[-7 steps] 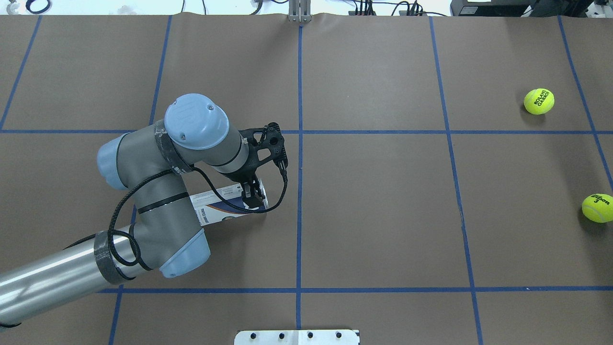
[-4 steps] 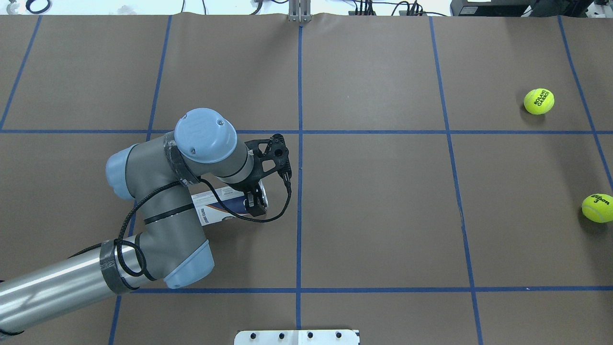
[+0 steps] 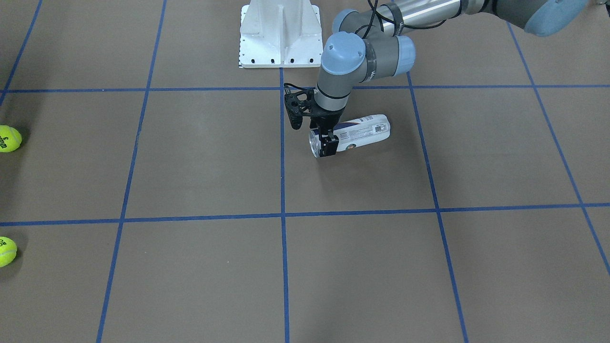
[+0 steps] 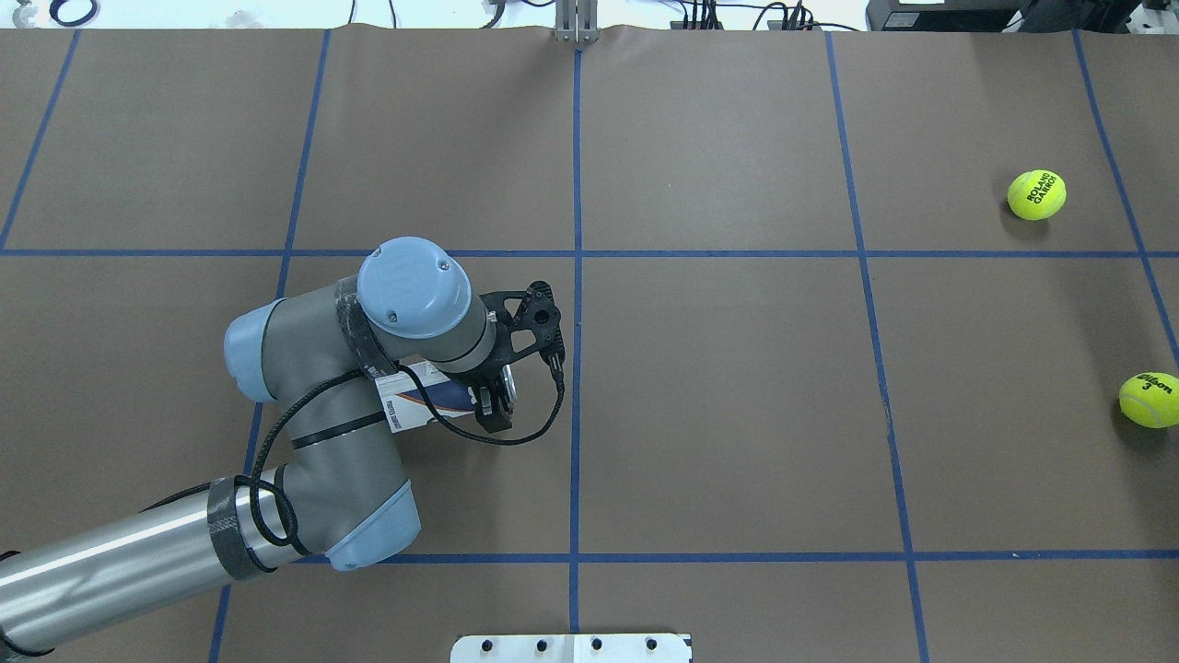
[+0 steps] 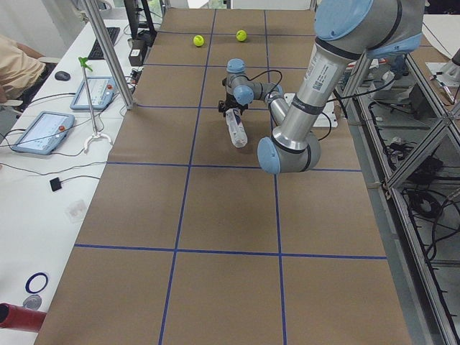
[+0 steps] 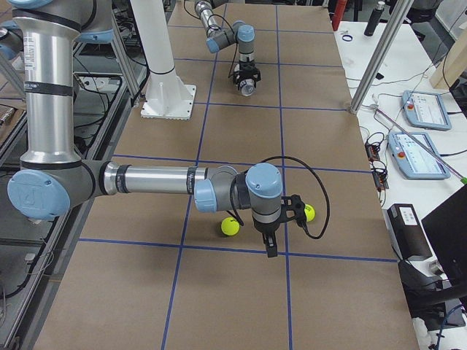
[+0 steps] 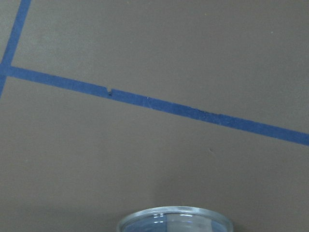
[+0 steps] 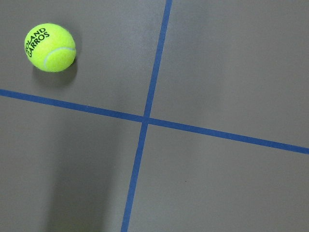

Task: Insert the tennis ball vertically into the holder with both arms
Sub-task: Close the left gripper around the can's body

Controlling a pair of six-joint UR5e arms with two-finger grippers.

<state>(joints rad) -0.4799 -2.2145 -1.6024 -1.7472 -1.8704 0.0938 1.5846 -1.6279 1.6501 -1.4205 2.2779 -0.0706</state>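
Note:
The holder (image 4: 428, 401), a clear can with a navy-and-white label, lies on its side left of the table's middle; it also shows in the front view (image 3: 362, 131). Its silver rim (image 7: 175, 217) points towards the centre line. My left gripper (image 4: 493, 405) reaches down over the rim end, open, one finger on each side of the can (image 3: 326, 140). Two yellow tennis balls (image 4: 1036, 194) (image 4: 1149, 399) lie at the far right. My right gripper (image 6: 271, 246) hovers near them; I cannot tell if it is open. One ball shows in its wrist view (image 8: 49, 47).
The white pedestal base (image 3: 279, 35) stands at the robot's side of the table, centre. Blue tape lines (image 4: 576, 276) divide the brown table cover into squares. Operator tablets (image 6: 423, 153) lie beyond the far table edge.
My left arm's wrist has moved towards the robot's side and lowered over the can's rim end. The can and both balls stay where they were.

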